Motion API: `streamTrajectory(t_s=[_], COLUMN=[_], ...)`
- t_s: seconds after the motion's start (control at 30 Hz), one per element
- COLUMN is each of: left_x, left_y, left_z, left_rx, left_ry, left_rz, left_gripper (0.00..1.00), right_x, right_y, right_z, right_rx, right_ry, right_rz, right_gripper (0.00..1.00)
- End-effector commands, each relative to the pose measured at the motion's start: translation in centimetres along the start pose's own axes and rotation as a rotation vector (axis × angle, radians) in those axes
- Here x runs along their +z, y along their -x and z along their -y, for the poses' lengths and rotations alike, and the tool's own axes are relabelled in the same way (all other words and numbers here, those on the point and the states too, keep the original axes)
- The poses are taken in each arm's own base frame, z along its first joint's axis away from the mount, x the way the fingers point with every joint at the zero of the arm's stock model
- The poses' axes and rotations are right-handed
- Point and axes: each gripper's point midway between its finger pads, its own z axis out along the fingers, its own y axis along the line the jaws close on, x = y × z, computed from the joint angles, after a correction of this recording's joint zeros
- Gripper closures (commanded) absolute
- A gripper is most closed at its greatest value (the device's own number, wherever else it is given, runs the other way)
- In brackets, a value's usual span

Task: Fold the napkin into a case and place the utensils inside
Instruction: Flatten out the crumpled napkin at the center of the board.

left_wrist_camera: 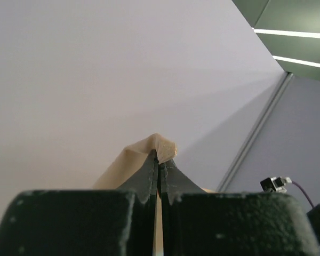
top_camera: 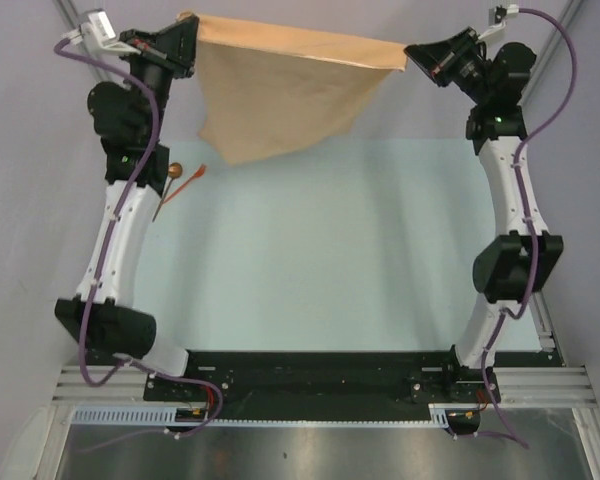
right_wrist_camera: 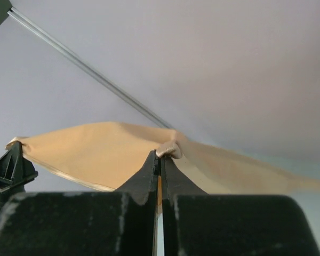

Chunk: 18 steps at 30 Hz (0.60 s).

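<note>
The tan-orange napkin (top_camera: 280, 95) hangs spread in the air at the far side of the table, stretched between my two grippers. My left gripper (top_camera: 188, 22) is shut on its left top corner (left_wrist_camera: 162, 146). My right gripper (top_camera: 408, 55) is shut on its right top corner (right_wrist_camera: 169, 150). The cloth (right_wrist_camera: 96, 152) sags between them, its lower edge near the table. The spoon (top_camera: 170, 185), with a dark handle and coppery bowl, lies on the table by the left arm, crossed by the orange-red fork piece (top_camera: 187, 181).
The pale blue table top (top_camera: 330, 260) lies below the cloth. Grey walls stand on both sides and behind. The left arm (top_camera: 120, 230) rises beside the utensils. A black rail (top_camera: 320, 375) runs along the near edge.
</note>
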Motion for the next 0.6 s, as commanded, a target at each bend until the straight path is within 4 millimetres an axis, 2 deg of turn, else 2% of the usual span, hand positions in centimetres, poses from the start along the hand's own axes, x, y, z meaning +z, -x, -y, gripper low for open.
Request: streamTrajectory(t_s=[0.0,0.03,0.07,0.1,0.13,0.17,0.2,0.23,0.27,0.3,0.33,0.37,0.43,0.5,0.57], left_x=[-5.2,-7.0,-9.2,-10.7,-12.5,-15.6,-17.5,-19.3,-22.4,-23.8,-25.3,-27.6,-31.0,-34.9,-38.9], left_y=[0.9,1.1,-2.9,-4.6,-5.1,-10.0,-11.9,-12.8,-16.3,-17.6,-19.0,-21.0,-23.7,-26.2,-27.8], left_z=[1.1,1.6,-1.7,-2.7,-2.6,-5.9,-7.7,-8.2,-10.1,-10.4,-10.9,-11.9,-12.7,-13.5,-14.8], left_rx=[-0.024,-0.067,-0.107,-0.142,-0.176,-0.21,-0.237,-0.302,-0.328,-0.341,-0.35,-0.364,-0.348,-0.344,-0.311], left_ry=[0.02,0.037,0.136,0.176,0.192,0.302,0.384,0.438,0.496,0.501,0.525,0.578,0.644,0.721,0.819], left_rz=[0.004,0.003,-0.067,-0.1,-0.114,-0.221,-0.255,-0.263,-0.32,-0.35,-0.385,-0.439,-0.568,-0.688,-0.767], left_gripper=[1.0,1.0,1.0,1.0,1.0,1.0,1.0,1.0,1.0,1.0,1.0,1.0,1.0,1.0,1.0], right_x=[-5.2,-6.3,-7.0,-7.9,-8.7,-10.2,-10.8,-11.7,-12.9,-14.9,-16.2,-17.4,-21.7,-24.9,-27.3], right_y=[-0.4,-2.0,-5.6,-7.7,-9.4,-14.6,-17.1,-19.1,-21.1,-24.6,-26.7,-28.2,-33.0,-35.7,-36.9], right_z=[-5.7,-5.4,-1.4,0.7,2.3,4.7,5.5,6.7,8.3,10.3,11.2,12.2,14.3,15.6,16.5], right_rx=[-0.083,-0.061,0.009,0.022,0.038,0.105,0.124,0.127,0.156,0.21,0.219,0.214,0.258,0.257,0.244], right_ry=[0.04,0.006,-0.076,-0.119,-0.145,-0.182,-0.193,-0.215,-0.268,-0.332,-0.361,-0.408,-0.567,-0.637,-0.711], right_rz=[-0.009,-0.048,-0.119,-0.155,-0.187,-0.279,-0.318,-0.354,-0.383,-0.437,-0.474,-0.492,-0.602,-0.662,-0.696], right_gripper=[1.0,1.0,1.0,1.0,1.0,1.0,1.0,1.0,1.0,1.0,1.0,1.0,1.0,1.0,1.0])
